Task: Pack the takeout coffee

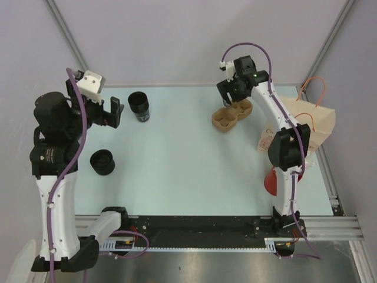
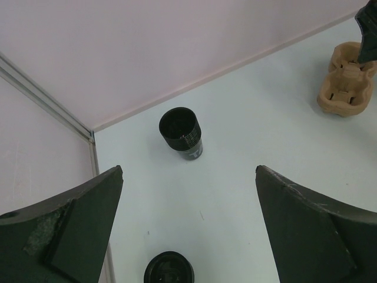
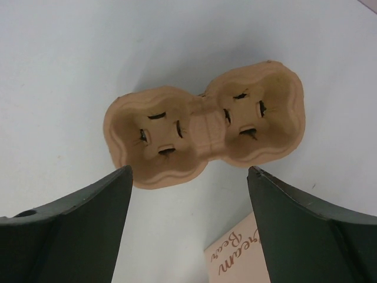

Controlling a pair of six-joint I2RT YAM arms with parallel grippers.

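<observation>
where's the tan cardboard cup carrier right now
In the top view the empty tan moulded-pulp two-cup carrier sits on the table right of centre near the back, beneath the right tool, with the beige paper bag to its right.

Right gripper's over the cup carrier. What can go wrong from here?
1. The carrier lies lengthwise across the open jaws of the right gripper and looks wider than their gap. The fingers may land on its rims, crushing or shoving it.
2. The paper bag sits close beside the right arm; swinging over could knock it.
</observation>
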